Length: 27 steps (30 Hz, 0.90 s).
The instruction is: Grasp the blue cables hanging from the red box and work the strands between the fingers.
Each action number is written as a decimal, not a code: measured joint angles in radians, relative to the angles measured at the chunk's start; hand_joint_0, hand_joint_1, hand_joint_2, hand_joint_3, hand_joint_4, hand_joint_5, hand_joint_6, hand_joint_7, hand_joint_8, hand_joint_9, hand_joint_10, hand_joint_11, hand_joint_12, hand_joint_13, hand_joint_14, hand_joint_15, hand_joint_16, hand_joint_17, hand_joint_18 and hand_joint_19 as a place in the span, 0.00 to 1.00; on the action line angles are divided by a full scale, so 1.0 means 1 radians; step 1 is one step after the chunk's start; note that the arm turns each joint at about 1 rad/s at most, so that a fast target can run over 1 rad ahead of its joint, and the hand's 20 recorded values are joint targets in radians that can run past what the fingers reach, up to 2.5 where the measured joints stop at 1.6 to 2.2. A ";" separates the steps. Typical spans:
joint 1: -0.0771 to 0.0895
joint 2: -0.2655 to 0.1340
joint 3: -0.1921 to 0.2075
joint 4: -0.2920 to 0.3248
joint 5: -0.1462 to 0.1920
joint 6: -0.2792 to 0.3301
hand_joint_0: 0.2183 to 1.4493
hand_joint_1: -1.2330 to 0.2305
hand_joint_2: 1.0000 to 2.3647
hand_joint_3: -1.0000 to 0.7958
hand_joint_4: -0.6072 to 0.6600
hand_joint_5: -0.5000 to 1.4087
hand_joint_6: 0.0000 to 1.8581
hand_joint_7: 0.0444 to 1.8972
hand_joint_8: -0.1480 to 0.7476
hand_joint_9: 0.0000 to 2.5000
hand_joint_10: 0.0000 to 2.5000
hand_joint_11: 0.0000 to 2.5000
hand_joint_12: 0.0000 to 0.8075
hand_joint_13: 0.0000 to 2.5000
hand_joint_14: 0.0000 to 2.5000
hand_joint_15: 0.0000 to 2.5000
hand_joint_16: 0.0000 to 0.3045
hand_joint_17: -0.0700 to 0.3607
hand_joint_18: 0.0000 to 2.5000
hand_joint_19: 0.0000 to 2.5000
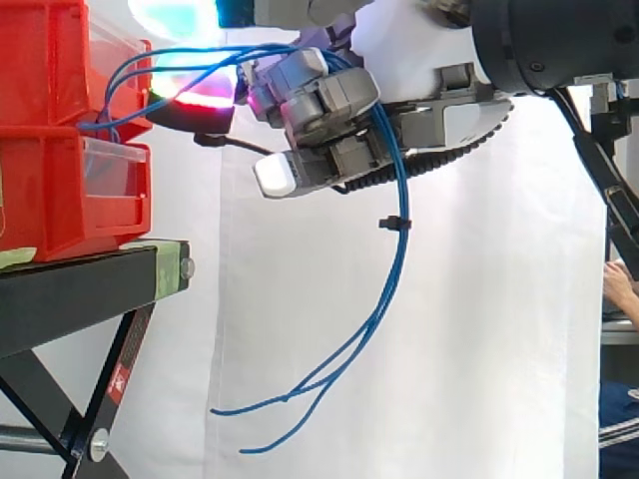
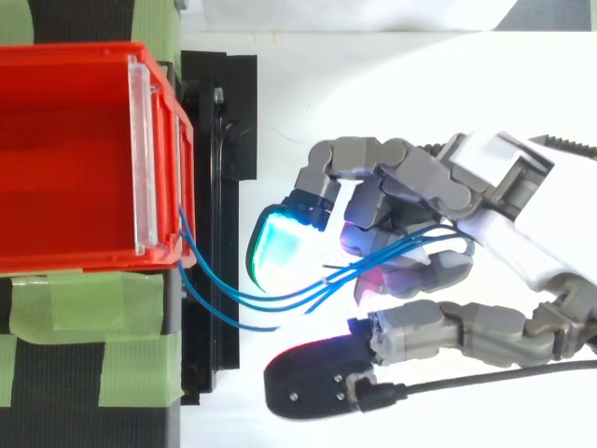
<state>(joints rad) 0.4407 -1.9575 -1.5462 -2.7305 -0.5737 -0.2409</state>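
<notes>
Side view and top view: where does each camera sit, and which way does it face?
Side view: beside the work, looking level across at the red bins on the black stand; the hand comes in from the right.
Top view: above, looking down on the red bins; the hand comes in from the right.
Shared: the hand open around the blue cables.

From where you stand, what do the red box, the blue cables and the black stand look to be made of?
The red box looks like moulded plastic: smooth, evenly coloured, slightly glossy. The blue cables seem thin wire in a smooth plastic sheath; they droop in soft curves. The black stand is probably painted metal: straight flat bars, a bolt, matt finish.
</notes>
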 measured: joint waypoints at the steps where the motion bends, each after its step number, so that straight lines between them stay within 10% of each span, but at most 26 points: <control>1: 0.000 0.000 0.000 0.000 0.000 0.000 0.54 0.29 0.01 0.32 0.72 0.13 0.35 0.63 0.73 0.07 1.00 1.00 0.73 0.33 1.00 0.64 0.21 0.50 0.45 0.23; 5: 0.000 0.000 0.000 0.000 0.000 0.000 0.55 0.31 0.02 0.41 0.72 0.15 0.33 0.66 0.74 0.09 1.00 1.00 0.73 0.34 1.00 0.66 0.21 0.50 0.47 0.29; 11: 0.000 0.000 0.000 0.000 0.000 0.000 0.54 0.33 0.01 0.23 0.73 0.17 0.34 0.65 0.74 0.10 1.00 1.00 0.74 0.36 1.00 0.65 0.21 0.49 0.48 0.29; 15: 0.000 0.000 0.000 0.000 0.000 0.000 0.59 0.36 0.02 0.43 0.74 0.17 0.41 0.62 0.75 0.12 1.00 1.00 0.72 0.37 1.00 0.64 0.21 0.49 0.51 0.31; 27: 0.000 0.000 0.000 0.000 0.000 0.000 0.64 0.41 0.01 0.58 0.75 0.23 0.47 0.59 0.77 0.15 1.00 1.00 0.73 0.40 1.00 0.62 0.21 0.50 0.52 0.23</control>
<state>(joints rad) 0.4409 -1.9577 -1.5462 -2.7305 -0.5737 -0.2408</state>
